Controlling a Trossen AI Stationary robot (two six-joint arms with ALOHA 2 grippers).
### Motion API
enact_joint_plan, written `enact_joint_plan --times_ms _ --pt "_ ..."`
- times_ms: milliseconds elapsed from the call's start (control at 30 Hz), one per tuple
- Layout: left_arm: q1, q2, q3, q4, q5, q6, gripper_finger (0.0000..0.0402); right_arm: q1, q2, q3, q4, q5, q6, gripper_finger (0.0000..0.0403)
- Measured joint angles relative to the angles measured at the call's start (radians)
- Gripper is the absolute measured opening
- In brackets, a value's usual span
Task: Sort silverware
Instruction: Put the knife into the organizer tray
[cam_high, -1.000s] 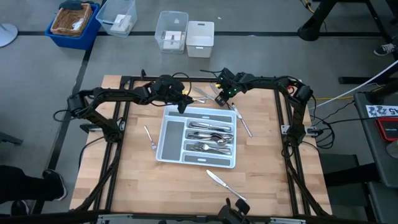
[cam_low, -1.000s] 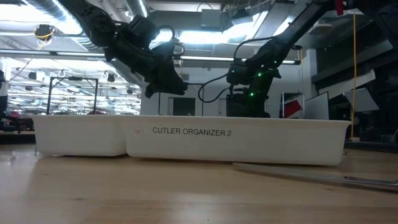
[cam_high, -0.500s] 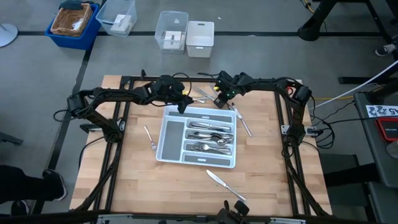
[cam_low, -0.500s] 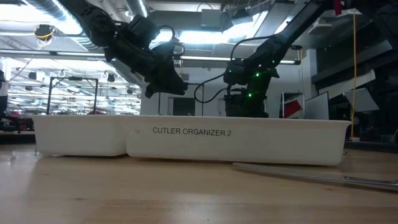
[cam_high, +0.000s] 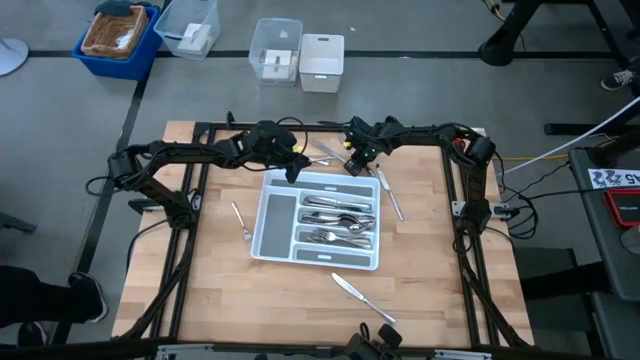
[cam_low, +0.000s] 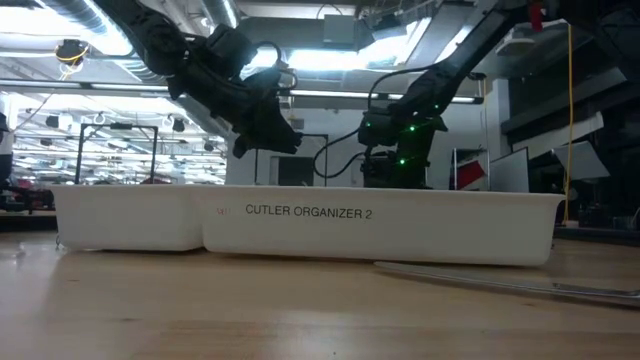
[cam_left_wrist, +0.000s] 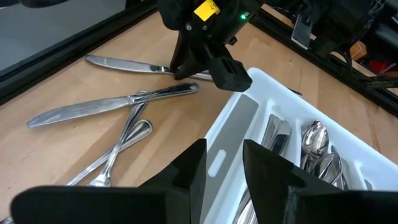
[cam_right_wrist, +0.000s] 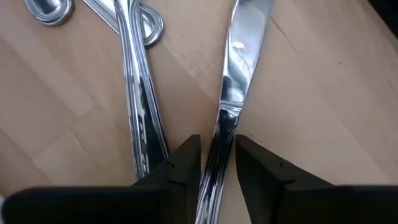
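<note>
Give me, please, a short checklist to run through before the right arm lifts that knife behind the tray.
1. Right gripper straddles the knife handle, a finger on each side: ok.
2. Fingers firmly closed on the handle: not yet.
3. Neighbouring cutlery clear of the fingers: not ok, one handle runs right beside a finger.
4. Left gripper out of the way: ok, it hovers open over the white tray at its far edge, apart from the right gripper.
5. Tray has room: ok, one wide compartment looks empty in the high view.
</note>
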Motion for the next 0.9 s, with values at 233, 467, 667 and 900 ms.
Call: enact_joint_plan --times_ms 233,467,667,900 --pt "0.000 0.000 0.000 -0.001 0.000 0.003 0.0095 0.000 0.002 -0.001 -0.014 -0.006 -0.002 0.0037" --pt "0.000 0.000 0.000 -0.001 0.000 0.003 0.0095 0.000 0.002 -0.001 -0.030 -0.019 -0.002 0.0027" --pt "0.000 0.000 0.000 0.000 0.000 0.000 0.0095 -0.002 0.004 0.030 -0.060 -0.073 -0.003 0.0036" --pt "0.000 0.000 0.000 0.000 0.000 0.000 0.0095 0.000 0.012 0.130 -0.136 -0.097 -0.024 0.0035"
